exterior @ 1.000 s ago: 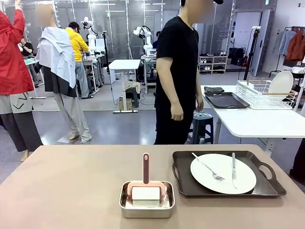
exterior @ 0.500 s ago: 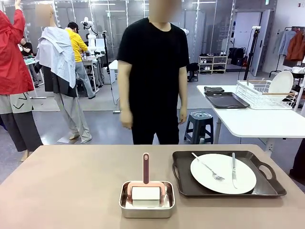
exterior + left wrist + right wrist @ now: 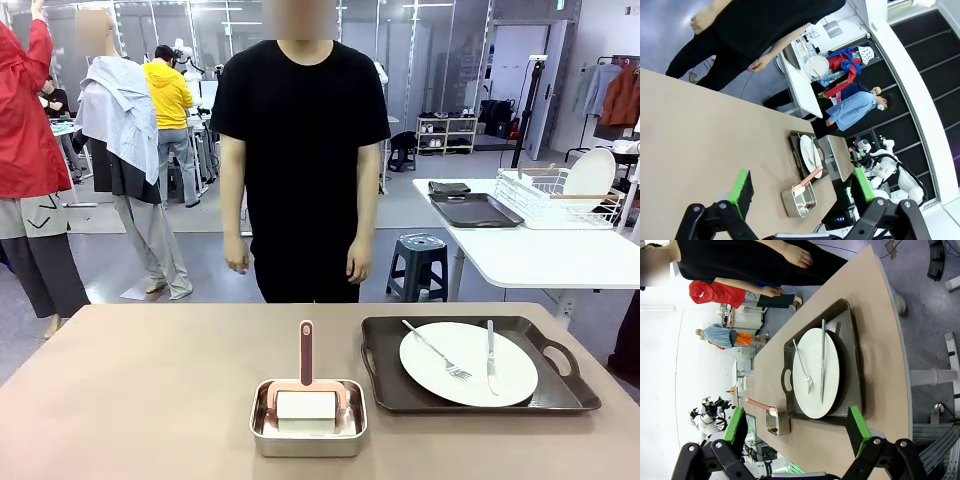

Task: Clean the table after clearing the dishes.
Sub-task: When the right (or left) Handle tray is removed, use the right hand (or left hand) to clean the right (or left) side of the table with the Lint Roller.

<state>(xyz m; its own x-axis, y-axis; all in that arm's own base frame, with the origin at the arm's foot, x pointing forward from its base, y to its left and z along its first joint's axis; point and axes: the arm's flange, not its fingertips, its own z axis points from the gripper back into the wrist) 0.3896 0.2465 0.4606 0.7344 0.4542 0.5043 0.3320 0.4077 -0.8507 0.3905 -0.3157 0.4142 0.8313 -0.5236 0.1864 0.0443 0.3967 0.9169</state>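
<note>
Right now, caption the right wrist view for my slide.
Right gripper, jaws open, hovers over the table facing a dark tray holding a white plate, fork and knife.

The counter (image 3: 140, 400) runs off the front view's bottom and side edges, and it hides the person's (image 3: 300, 150) legs. The pan's (image 3: 305, 442) wall hides the roller's (image 3: 306, 405) underside. In the left wrist view the plate (image 3: 810, 151) is small, but the cutlery on it can be made out.
</note>
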